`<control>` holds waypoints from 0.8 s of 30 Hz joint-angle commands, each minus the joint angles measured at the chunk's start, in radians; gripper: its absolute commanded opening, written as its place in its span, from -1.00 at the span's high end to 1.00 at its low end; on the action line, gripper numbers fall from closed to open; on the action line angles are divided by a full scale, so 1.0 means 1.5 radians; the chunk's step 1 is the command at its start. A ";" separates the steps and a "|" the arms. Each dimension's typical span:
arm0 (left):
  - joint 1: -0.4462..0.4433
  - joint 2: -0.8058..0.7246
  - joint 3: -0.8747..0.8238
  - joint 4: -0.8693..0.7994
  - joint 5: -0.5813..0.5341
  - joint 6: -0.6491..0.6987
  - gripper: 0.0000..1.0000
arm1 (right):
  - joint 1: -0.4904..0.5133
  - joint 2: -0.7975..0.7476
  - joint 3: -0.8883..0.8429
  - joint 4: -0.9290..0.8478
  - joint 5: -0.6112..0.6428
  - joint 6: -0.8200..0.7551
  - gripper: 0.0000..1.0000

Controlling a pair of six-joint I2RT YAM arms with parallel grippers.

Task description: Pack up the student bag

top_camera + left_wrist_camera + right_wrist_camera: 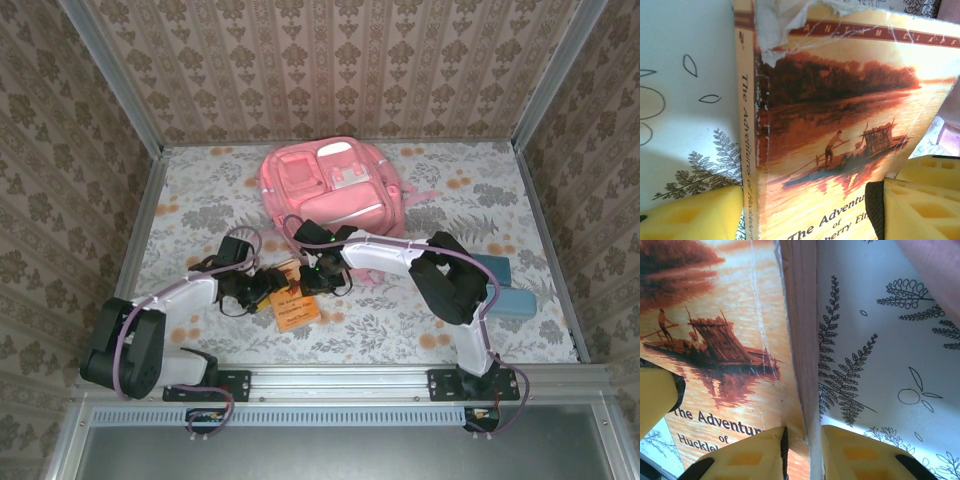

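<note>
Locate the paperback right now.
Top view: the paperback sits near table centre, between the left gripper and right gripper, just in front of the student bag.

Left wrist view first: the book [840, 125] shows its spine [746, 150] left of centre, and the lettering down it reads "The Adventures of Huckle…", blurring towards the bottom. Across the top a red band [875, 31] gives "ANTAM CLAS", clipped at both ends. Bottom centre of the cover: "The Adventu", "of", "berry Fin". Right wrist view, lower left, same cover: "The Adventur", "of", "Huckle".
</note>
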 commanded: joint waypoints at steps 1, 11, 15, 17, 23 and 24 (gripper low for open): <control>-0.006 0.013 0.005 -0.040 -0.019 0.005 -0.42 | -0.019 0.024 -0.043 -0.022 0.039 0.018 0.54; -0.010 0.034 0.010 0.080 0.102 0.034 -0.30 | -0.040 0.024 -0.076 0.024 -0.021 0.034 0.60; -0.010 0.002 0.005 0.124 0.145 0.031 -0.16 | -0.045 0.017 -0.082 0.034 -0.038 0.037 0.60; -0.010 -0.016 -0.004 0.152 0.160 0.023 -0.09 | -0.047 0.011 -0.085 0.034 -0.049 0.038 0.60; 0.000 -0.047 -0.028 0.187 0.170 -0.008 -0.03 | -0.052 -0.006 -0.091 0.065 -0.078 0.033 0.54; 0.002 -0.046 -0.029 0.191 0.173 -0.010 -0.03 | -0.051 -0.008 -0.091 0.065 -0.079 0.032 0.52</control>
